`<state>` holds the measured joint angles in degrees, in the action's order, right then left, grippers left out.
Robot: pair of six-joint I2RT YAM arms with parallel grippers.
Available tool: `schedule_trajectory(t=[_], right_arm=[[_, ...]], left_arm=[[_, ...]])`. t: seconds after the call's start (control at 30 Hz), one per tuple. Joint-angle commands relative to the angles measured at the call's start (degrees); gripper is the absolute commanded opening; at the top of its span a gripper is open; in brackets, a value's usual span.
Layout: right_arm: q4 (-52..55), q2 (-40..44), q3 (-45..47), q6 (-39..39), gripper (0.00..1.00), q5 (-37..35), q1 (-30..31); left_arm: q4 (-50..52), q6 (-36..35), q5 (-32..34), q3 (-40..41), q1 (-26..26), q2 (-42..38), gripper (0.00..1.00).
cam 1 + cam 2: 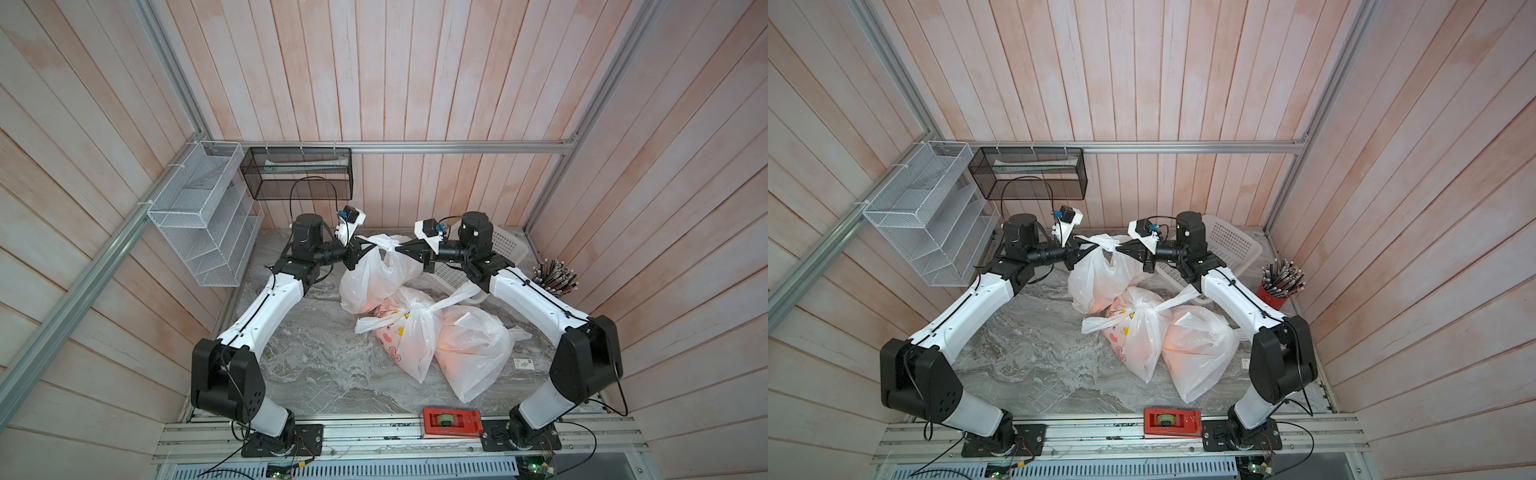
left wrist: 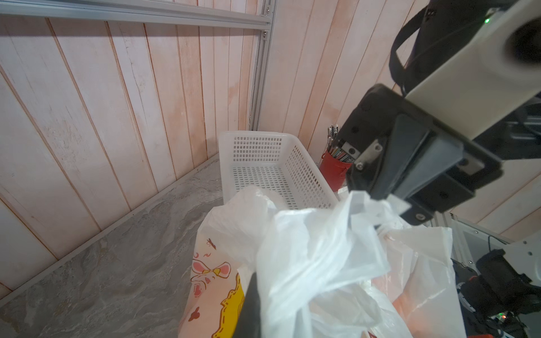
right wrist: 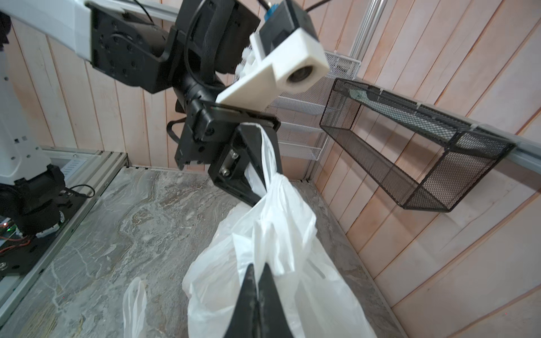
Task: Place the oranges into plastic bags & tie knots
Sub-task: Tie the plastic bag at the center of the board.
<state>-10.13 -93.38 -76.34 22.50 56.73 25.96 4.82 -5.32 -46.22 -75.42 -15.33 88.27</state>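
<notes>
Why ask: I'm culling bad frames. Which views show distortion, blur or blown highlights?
Both top views: sharp, though the wall planks bow with wide-angle distortion. Left wrist: the held bag near the lens is washed out. Right wrist: the right gripper is soft at close range.

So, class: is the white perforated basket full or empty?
Empty as far as visible: the basket shows only bare perforated floor and walls in the left wrist view; a plastic bag hides its near end.
</notes>
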Motion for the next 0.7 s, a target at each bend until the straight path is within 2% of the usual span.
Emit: schedule_trajectory(t=[0.0, 0.17, 0.27, 0.33, 0.37, 0.43, 0.53, 0.67], right_arm=[[5.01, 0.17, 0.16, 6.59, 0.00, 0.37, 0.20], [11.85, -1.64, -2.33, 9.58, 0.00, 1.78, 0.55], [11.97, 0.25, -3.43, 7.94, 0.17, 5.02, -0.86], [8.52, 2.38, -3.73, 3.36, 0.39, 7.13, -2.86], [6.10, 3.30, -3.73, 0.76, 0.46, 8.22, -4.07], [-1.10, 4.75, -3.53, -5.90, 0.53, 10.84, -7.05], [-7.18, 4.28, -5.50, -12.33, 0.57, 10.41, -10.11], [-2.95, -1.43, -14.56, -14.26, 0.57, 1.06, -11.06]], left_arm=[[-1.82, 0.26, 0.69, 1.06, 0.46, -1.64, 0.01], [-1.74, -0.43, 1.04, 1.41, 0.48, -1.93, 0.00], [-2.03, -1.63, 0.43, 2.15, 0.47, -2.22, 0.00], [-2.09, -2.60, 0.12, 2.53, 0.43, -2.45, 0.00], [-2.05, -2.82, 0.07, 2.69, 0.45, -2.60, 0.00], [-2.34, -3.12, 0.16, 2.88, 0.48, -2.84, 0.00], [-2.31, -3.27, 0.51, 2.81, 0.42, -2.95, 0.00], [-2.03, -3.34, 0.75, 2.82, 0.47, -2.95, 0.00]])
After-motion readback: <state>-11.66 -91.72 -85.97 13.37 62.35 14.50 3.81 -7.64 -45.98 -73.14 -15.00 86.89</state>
